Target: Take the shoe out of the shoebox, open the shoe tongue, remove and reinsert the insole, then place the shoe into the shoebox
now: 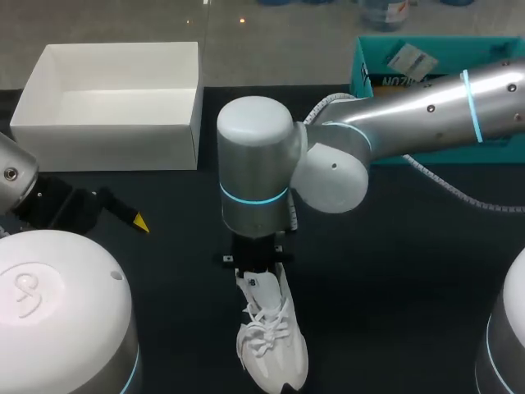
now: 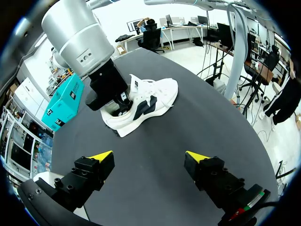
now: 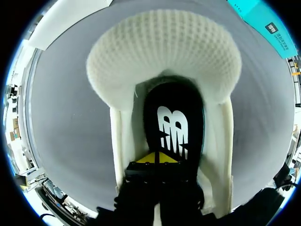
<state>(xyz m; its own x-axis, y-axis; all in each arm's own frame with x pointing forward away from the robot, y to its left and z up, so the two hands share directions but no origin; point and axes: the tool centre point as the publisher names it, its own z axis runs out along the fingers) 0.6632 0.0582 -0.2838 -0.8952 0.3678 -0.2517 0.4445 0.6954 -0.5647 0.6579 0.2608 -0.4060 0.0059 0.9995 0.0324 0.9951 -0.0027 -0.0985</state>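
**One shoe out of its box, right claw down in its mouth**

We count one white shoe (image 1: pixel 275 345), one black insole (image 3: pixel 174 117), one open white shoebox (image 1: pixel 107 135), one teal box (image 1: pixel 377 78) and two claws.

The right gripper (image 3: pixel 156 157) points straight down into the shoe's opening. Its two yellow tips are pressed together with only a seam between them, and they touch the insole just beside its white logo. We cannot tell whether any edge of the insole is pinched in that seam. The insole lies inside the shoe, with the padded heel collar rising around it ahead of the claw.

The left gripper (image 2: pixel 149 157) hangs over the left side of the worktop (image 1: pixel 394 246) with its fingers spread wide and nothing between them. The shoe is ahead of it and well apart.

The shoe stands on its sole at the middle of the worktop's near edge, toe towards that edge and heel under the right arm's wrist. The shoebox sits at the far left corner, well apart from the shoe. The teal box is at the far right.
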